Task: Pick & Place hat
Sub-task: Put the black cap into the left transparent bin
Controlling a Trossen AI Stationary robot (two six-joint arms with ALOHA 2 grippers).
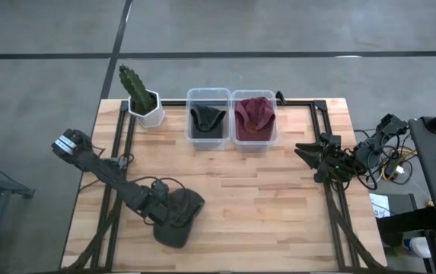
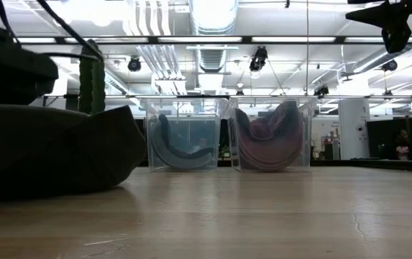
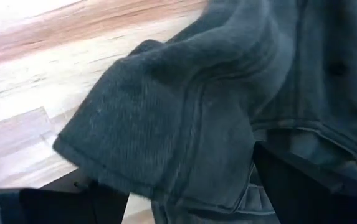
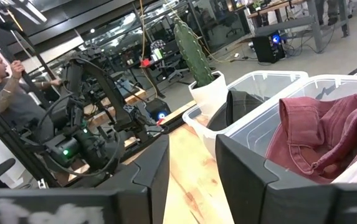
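Note:
A dark grey hat [image 1: 179, 219] lies on the table near its front left; it also shows in the low view [image 2: 47, 155] and fills the left wrist view [image 3: 184, 112]. My left gripper [image 1: 159, 212] is down at the hat and open, with its fingers on either side of the hat's hemmed edge [image 3: 166, 186]. My right gripper [image 1: 311, 158] is mostly shut and empty, raised above the table's right side. Two clear bins stand at the far edge. One [image 1: 208, 135] holds another dark hat [image 1: 207, 118], the other [image 1: 254, 137] a maroon hat [image 1: 254, 114]. My left gripper comes at the grey hat low, from the table's left. A fold of the hat's edge [image 3: 184, 180] bulges between its two open fingers [image 3: 72, 196] and covers their inner sides. I cannot tell whether they touch the cloth. The hat rests on the table.
A cactus in a white pot [image 1: 143, 103] stands at the far left beside the bins. Bare wood lies in the table's middle [image 1: 256, 198]. A black frame rail [image 1: 332, 205] runs along the right side. A person shows in the room beyond [image 4: 4, 93].

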